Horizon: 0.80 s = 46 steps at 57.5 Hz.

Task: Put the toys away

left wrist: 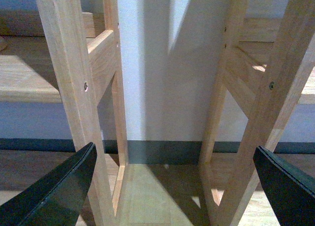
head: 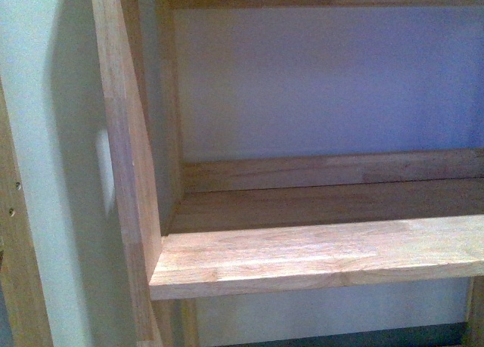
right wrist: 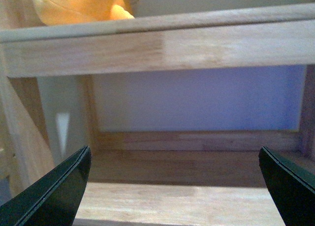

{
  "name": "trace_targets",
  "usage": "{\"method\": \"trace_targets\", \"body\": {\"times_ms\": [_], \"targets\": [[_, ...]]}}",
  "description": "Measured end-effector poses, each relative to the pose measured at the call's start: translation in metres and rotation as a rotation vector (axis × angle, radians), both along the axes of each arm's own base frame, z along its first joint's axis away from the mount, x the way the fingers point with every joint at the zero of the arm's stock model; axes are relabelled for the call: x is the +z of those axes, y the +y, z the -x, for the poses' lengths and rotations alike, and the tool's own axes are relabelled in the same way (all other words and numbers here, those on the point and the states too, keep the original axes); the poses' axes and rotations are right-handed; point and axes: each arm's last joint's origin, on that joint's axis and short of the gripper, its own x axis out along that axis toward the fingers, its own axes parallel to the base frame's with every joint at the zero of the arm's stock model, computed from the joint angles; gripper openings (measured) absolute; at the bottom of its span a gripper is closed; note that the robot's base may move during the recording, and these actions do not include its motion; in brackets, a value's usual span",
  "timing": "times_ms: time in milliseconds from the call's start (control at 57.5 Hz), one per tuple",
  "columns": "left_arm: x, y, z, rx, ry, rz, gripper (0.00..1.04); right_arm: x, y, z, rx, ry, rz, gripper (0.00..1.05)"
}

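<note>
Plush toy (right wrist: 81, 7) on wooden shelf (right wrist: 157, 48)

I see only fingers of my 2 grippers: left gripper (left wrist: 174, 186) and right gripper (right wrist: 174, 186) each show 2 black, smooth, wedge-shaped fingers tapering to points.

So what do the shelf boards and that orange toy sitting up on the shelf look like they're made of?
The shelf boards look like solid wood, pale and matt: grain lines and jointed strips show along the front edge. The orange toy looks like soft plush fabric, with a rounded, fuzzy surface, though only its lower part shows above the upper shelf, so the texture is hard to confirm.
</note>
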Motion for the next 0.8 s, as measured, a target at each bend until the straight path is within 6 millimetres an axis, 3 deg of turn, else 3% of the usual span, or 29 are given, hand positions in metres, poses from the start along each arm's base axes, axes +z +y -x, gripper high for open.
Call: {"method": "trace_targets", "body": {"times_ms": [418, 505, 609, 801], "targets": [[0.0, 0.0, 0.0, 0.0, 0.0, 0.0, 0.99, -0.099, -0.012, -0.008, -0.097, 0.101, 0.076, 1.04], [0.0, 0.0, 0.0, 0.0, 0.0, 0.0, 0.99, -0.118, -0.017, -0.013, 0.038, 0.268, 0.093, 0.87], [0.0, 0.0, 0.0, 0.0, 0.0, 0.0, 0.99, -0.12, -0.018, -0.013, 0.056, 0.281, 0.075, 0.66], [0.0, 0.0, 0.0, 0.0, 0.0, 0.0, 0.99, -0.121, -0.018, -0.011, 0.055, 0.289, 0.071, 0.39]]}}
